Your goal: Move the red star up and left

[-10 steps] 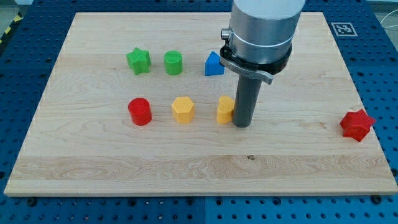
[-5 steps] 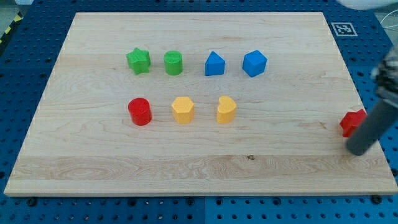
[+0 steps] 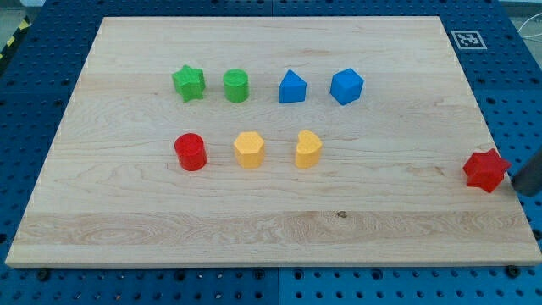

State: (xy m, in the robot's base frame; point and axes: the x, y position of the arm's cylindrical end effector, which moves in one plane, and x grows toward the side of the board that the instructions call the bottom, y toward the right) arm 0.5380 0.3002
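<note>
Wooden board (image 3: pixel 271 229). Red star (image 3: pixel 485 169) at right edge; my tip (image 3: pixel 527 191), a bare rod grasping nothing, just right of it. Approach stage; next, push toward upper left.

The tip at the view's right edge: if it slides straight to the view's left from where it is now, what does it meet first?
Most likely the red star. My tip sits just to its right, at the board's right edge, with nothing between them. It lies slightly lower in the view, so contact may be off-centre.
</note>
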